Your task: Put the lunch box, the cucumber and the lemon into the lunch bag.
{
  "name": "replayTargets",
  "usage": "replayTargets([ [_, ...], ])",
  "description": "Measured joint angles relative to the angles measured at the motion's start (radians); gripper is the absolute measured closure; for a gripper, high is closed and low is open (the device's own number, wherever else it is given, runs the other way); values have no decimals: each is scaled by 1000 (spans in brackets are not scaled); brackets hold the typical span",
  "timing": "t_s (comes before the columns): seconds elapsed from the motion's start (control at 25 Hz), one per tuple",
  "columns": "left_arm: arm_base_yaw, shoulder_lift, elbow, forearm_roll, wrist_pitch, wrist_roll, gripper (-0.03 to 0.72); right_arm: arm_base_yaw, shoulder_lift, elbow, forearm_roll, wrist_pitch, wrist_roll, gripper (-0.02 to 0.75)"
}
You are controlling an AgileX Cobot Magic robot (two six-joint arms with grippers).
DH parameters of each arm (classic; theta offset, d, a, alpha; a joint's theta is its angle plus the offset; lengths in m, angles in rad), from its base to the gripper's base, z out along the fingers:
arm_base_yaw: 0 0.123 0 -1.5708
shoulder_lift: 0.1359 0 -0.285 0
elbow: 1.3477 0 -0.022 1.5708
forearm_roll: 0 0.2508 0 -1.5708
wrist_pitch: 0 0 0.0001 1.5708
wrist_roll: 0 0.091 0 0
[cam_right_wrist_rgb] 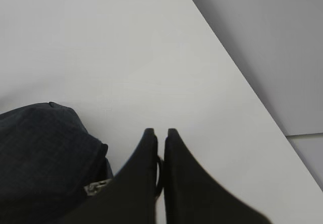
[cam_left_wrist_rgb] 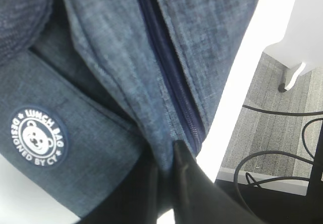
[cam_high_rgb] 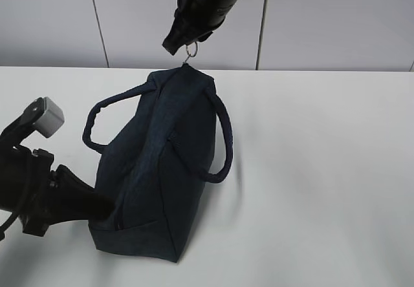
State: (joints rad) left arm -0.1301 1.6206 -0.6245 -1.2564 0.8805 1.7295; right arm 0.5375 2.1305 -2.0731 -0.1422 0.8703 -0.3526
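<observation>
The dark navy lunch bag (cam_high_rgb: 158, 164) is held up between my grippers over the white table (cam_high_rgb: 323, 170) with its two loop handles (cam_high_rgb: 223, 138) spread to the sides. Its zipper (cam_left_wrist_rgb: 166, 67) looks closed along the length shown in the left wrist view, next to a round white logo (cam_left_wrist_rgb: 38, 135). My left gripper (cam_high_rgb: 110, 207) is shut on the bag's fabric at its near end (cam_left_wrist_rgb: 165, 156). My right gripper (cam_high_rgb: 173, 46) hangs above the bag's far end, shut on the silver ring pull (cam_high_rgb: 189, 51), which shows between its jaws (cam_right_wrist_rgb: 157, 131). The lunch box, cucumber and lemon are out of view.
A grey panelled wall (cam_high_rgb: 52, 22) runs behind the table's far edge. Past the table's edge, the left wrist view shows grey floor with black cables (cam_left_wrist_rgb: 282, 148). White tabletop stretches to the right of the bag.
</observation>
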Motion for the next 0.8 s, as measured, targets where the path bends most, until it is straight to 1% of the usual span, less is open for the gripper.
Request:
replayTargets([
  [0.12,0,-2,3,-11,0,0,688,0,0,0,4,0,0,738],
  [0.44,-2,-2,13,-158,-7,0,688,-13,0,0,0,-7,0,738],
  [0.56,-2,-2,10,-172,-10,0,682,-13,0,-3,-2,-7,0,738],
  [0.6,-2,-2,7,-172,-10,0,671,-13,0,-3,-4,-7,0,738],
  [0.68,-2,-2,-6,-172,-10,0,622,-13,0,-5,-12,-7,0,738],
  [0.8,-2,-2,-22,-183,3,0,487,-19,0,-6,-18,-7,0,738],
])
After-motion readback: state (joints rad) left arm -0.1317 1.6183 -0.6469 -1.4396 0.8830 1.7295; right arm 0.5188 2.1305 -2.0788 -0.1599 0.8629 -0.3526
